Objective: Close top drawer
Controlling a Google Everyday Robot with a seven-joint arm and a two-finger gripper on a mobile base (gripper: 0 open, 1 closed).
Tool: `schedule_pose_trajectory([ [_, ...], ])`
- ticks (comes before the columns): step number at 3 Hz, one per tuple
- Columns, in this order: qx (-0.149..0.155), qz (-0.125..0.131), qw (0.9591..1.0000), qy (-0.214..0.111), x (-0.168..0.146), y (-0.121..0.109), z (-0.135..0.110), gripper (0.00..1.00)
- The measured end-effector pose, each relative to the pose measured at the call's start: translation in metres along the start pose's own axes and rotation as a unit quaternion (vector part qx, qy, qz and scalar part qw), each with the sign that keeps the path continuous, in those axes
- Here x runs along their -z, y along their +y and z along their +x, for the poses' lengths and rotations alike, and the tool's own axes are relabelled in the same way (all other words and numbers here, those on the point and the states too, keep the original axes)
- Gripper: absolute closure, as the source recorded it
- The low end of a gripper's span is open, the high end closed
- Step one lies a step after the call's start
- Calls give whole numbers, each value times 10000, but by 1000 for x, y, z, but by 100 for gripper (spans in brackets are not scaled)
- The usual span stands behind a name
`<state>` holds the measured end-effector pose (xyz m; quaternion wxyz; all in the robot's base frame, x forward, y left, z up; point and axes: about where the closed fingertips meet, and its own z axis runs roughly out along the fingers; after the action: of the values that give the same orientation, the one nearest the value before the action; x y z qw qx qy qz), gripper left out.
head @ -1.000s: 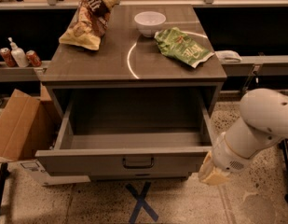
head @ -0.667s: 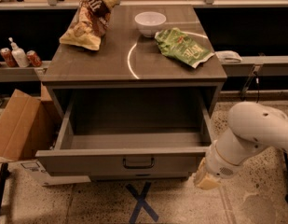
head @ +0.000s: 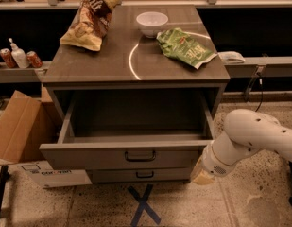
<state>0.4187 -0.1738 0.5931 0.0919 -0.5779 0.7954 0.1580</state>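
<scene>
The top drawer (head: 122,156) of the grey-brown cabinet is pulled far out, and what shows of its inside is empty. Its flat front panel has a small dark bar handle (head: 140,156) at the centre. A lower drawer front (head: 144,175) sits shut beneath it. My gripper (head: 201,174) is at the end of the white arm (head: 249,136). It is low at the right end of the drawer's front panel, close to or touching its corner. It holds nothing that I can see.
On the cabinet top (head: 112,65) lie a brown chip bag (head: 91,22), a white bowl (head: 152,22) and a green chip bag (head: 185,46). A cardboard box (head: 18,126) stands left of the drawer. Cans (head: 32,58) sit on the left shelf. A blue tape X (head: 143,205) marks the floor.
My arm and gripper have moved left, from beside the cabinet to the right end of the drawer's front panel. The drawer has moved partly in.
</scene>
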Motion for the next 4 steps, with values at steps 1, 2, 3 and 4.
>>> schedule_pose_trajectory([
  [1,50,464,9989,-70,6,-26,1,100],
  [2,217,1018,9942,-269,18,-57,-8,100],
  [3,417,1457,9869,-548,27,-90,-22,100],
  [4,573,1737,9801,-766,30,-119,-38,100],
])
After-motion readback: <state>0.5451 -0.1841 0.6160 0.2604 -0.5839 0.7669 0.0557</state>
